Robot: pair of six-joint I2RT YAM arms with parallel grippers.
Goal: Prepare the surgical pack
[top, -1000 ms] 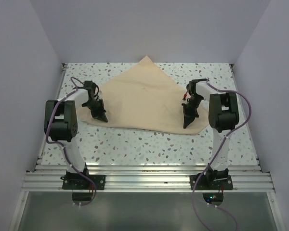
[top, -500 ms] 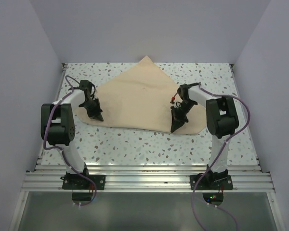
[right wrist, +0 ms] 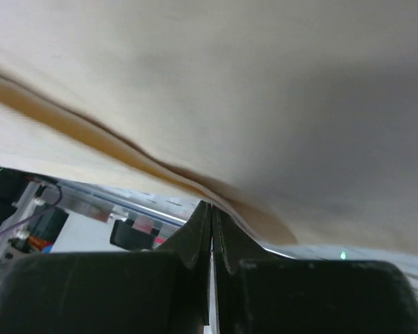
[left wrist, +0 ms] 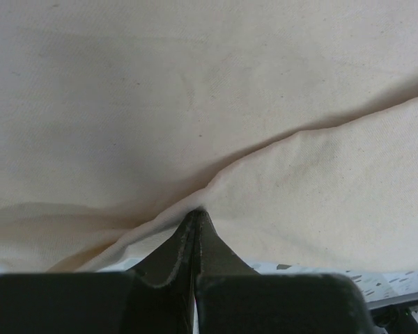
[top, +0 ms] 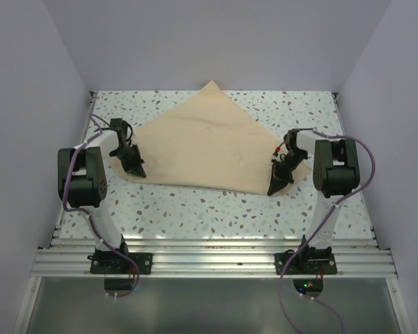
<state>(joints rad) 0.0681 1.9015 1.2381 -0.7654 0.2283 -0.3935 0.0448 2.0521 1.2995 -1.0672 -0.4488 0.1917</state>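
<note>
The surgical pack [top: 202, 146] is a wide tan wrap spread flat on the speckled table, one corner pointing to the far wall. My left gripper [top: 138, 170] is at its left corner, shut. In the left wrist view the closed tips [left wrist: 195, 214] pinch a fold of the wrap [left wrist: 195, 104], with creases running out from them. My right gripper [top: 273, 189] is at the wrap's near right corner, also shut. In the right wrist view its tips [right wrist: 210, 205] hold the wrap's edge [right wrist: 265, 83], which is raised off the table there.
The speckled tabletop [top: 195, 209] shows in a strip in front of the wrap. An aluminium rail [top: 209, 257] with both arm bases runs along the near edge. Plain walls close in the table on the left, right and far sides.
The right gripper swung inward to the left, then back out to the right, and the wrap's near right corner now sits about where it was. The left gripper crept slightly left and away.
</note>
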